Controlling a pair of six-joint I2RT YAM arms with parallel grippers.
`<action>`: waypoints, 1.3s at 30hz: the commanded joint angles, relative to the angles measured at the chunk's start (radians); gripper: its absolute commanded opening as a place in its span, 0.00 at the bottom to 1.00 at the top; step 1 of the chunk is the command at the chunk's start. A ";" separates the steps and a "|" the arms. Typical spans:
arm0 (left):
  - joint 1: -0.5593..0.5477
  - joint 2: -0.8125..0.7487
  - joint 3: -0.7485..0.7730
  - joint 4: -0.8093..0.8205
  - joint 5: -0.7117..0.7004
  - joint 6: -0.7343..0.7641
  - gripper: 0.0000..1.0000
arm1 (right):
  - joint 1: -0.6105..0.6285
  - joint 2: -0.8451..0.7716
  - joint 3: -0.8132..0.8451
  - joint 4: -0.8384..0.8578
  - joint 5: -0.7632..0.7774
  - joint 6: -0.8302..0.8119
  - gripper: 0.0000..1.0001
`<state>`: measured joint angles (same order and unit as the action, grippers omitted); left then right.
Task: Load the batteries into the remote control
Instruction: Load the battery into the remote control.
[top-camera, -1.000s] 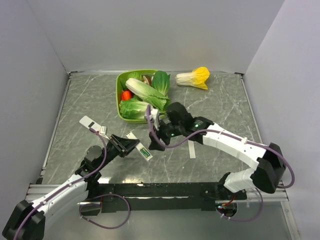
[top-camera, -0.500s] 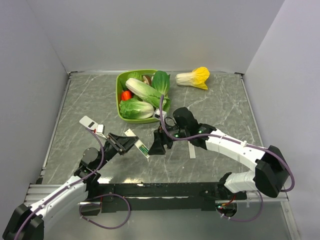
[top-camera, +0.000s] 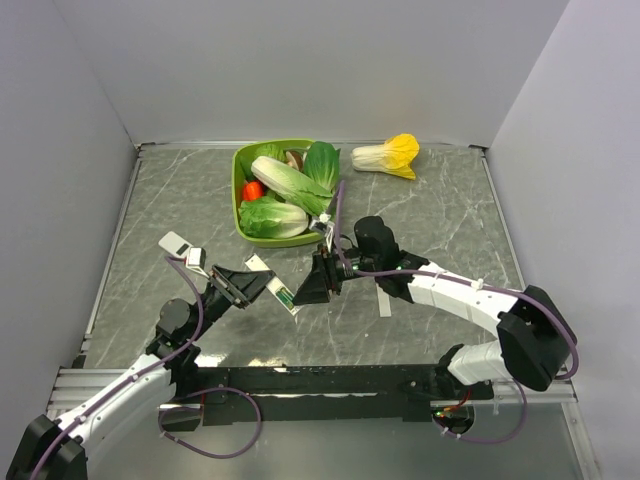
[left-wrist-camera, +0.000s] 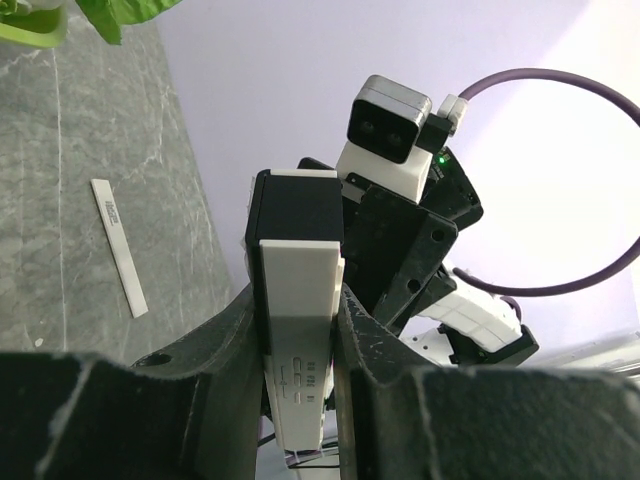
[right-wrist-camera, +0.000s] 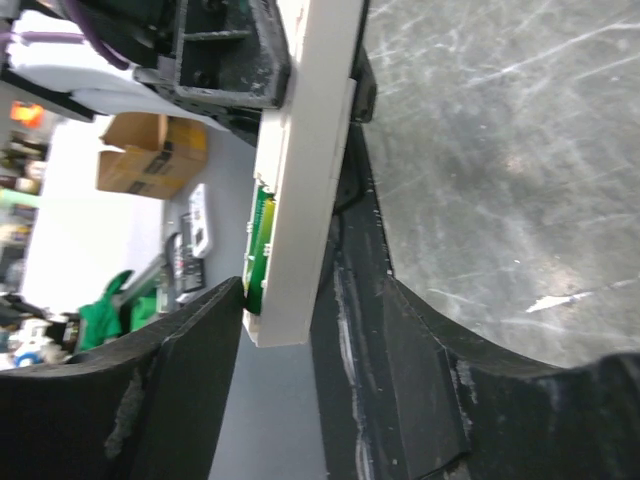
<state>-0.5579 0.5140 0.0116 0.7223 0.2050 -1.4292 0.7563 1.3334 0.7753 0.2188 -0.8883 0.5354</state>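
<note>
The tabletop (top-camera: 440, 200) is only a backdrop here: the work is held in the air above its near middle, between the two arms. The green bin (top-camera: 237, 200) of vegetables sits just behind that spot, so plan any swing of the right arm (top-camera: 450, 290) sideways or towards you, not back over the bin. On your left arm (top-camera: 120, 385), the left jaws are closed tight on the remote control (left-wrist-camera: 296, 300). They grip its long edges, with the open battery end pointing at the right arm. Treat that grip as a vice: hold it rigid and do all the fine motion from the other side. The right jaws stand apart on either side of that free end. One finger looks to lie against the casing, but you cannot tell from these views whether they pinch it. The step in hand seems to be seating a cell, so press squarely into the compartment, gently enough that the remote does not twist in the left grip. The thin white strip (top-camera: 383, 298) lying on the tabletop beside the right arm is probably the cover; leave it for later. A green battery (right-wrist-camera: 260, 235) shows in the compartment, so check that it lies flush before you back away. Whether a second one is in there cannot be made out.
</note>
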 joint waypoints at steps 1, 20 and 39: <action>-0.004 -0.014 -0.125 0.094 0.011 -0.013 0.01 | -0.009 0.024 -0.008 0.132 -0.066 0.067 0.62; -0.005 0.000 -0.111 0.112 0.019 -0.010 0.01 | 0.060 0.010 0.090 -0.164 0.198 -0.146 0.24; -0.005 -0.043 -0.131 -0.011 -0.030 0.064 0.01 | 0.058 -0.059 0.134 -0.170 0.250 -0.157 0.72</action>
<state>-0.5587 0.4618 0.0116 0.6258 0.1616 -1.3724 0.8146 1.2491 0.8703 -0.0490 -0.5800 0.3405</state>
